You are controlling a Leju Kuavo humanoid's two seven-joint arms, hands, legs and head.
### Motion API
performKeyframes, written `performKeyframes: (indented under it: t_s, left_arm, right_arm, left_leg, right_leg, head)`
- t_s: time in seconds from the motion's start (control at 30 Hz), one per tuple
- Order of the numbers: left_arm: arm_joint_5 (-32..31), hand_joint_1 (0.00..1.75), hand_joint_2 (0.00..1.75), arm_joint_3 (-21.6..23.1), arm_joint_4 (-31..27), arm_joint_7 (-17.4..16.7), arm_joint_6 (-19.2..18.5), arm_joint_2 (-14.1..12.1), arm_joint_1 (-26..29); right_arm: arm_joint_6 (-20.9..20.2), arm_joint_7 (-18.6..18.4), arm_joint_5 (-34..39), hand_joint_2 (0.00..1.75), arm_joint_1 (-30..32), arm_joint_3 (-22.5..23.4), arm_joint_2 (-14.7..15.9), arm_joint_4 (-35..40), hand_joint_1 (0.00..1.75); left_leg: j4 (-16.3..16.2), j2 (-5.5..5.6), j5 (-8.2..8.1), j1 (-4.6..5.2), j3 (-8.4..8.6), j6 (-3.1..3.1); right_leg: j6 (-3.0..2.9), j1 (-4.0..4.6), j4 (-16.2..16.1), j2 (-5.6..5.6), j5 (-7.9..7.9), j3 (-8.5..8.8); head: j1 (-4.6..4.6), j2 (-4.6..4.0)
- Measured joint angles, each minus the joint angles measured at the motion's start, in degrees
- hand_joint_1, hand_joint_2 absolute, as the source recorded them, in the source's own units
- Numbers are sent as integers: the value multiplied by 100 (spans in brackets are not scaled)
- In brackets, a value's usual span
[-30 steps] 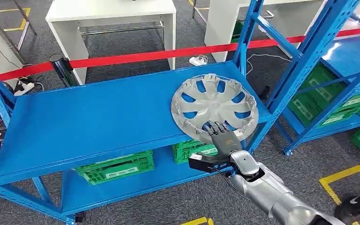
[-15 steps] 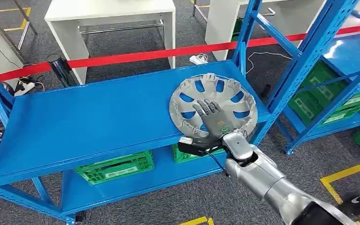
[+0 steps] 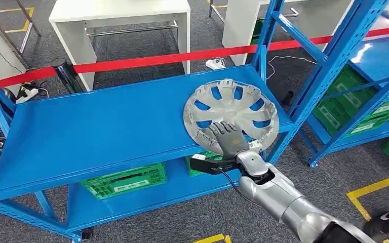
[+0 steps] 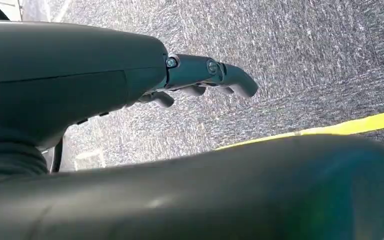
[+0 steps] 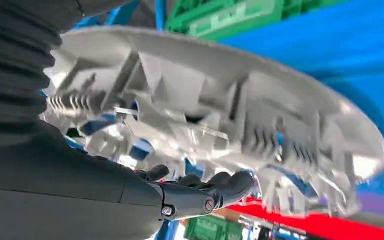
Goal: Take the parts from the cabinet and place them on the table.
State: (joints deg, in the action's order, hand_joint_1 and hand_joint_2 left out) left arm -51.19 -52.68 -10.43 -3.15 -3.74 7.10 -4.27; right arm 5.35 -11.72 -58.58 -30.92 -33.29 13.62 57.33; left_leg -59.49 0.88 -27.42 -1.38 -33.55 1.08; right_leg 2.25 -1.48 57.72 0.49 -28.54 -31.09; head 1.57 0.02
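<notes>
Blue steel shelf [image 3: 96,126], one silver plastic hubcap [image 3: 230,114] lying at its right end.
Two white benches [image 3: 119,12] beyond one red barrier tape [image 3: 147,61]; green slotted crates [image 3: 124,180] on the lower shelf; round, spoked hubcap with clipped rim overhanging the shelf's front edge, right robot hand [image 3: 228,139] over its front rim, fingers bent. Left robot hand [image 4: 200,77] over grey carpet, empty, fingers slightly curled.

The right arm [image 3: 283,200] reaches in from five o'clock toward eleven, its hand [image 3: 229,139] over the hubcap's near rim, fingers [image 5: 220,182] bent. The left hand [image 4: 200,77] hangs with fingers loosely curled, holding nothing.
</notes>
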Motion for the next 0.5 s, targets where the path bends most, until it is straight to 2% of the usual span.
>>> performKeyframes:
  t_s: [0.5]
  left_arm:
    - [-4,0,0,-50,2,41,-2,-90,51]
  right_arm:
    - [-153,-350,127,175,289,28,144,-129,0]
  left_leg:
    - [1,-2,-1,0,7,-1]
  right_leg:
    - [0,0,0,1,-6,1]
  head:
    - [0,0]
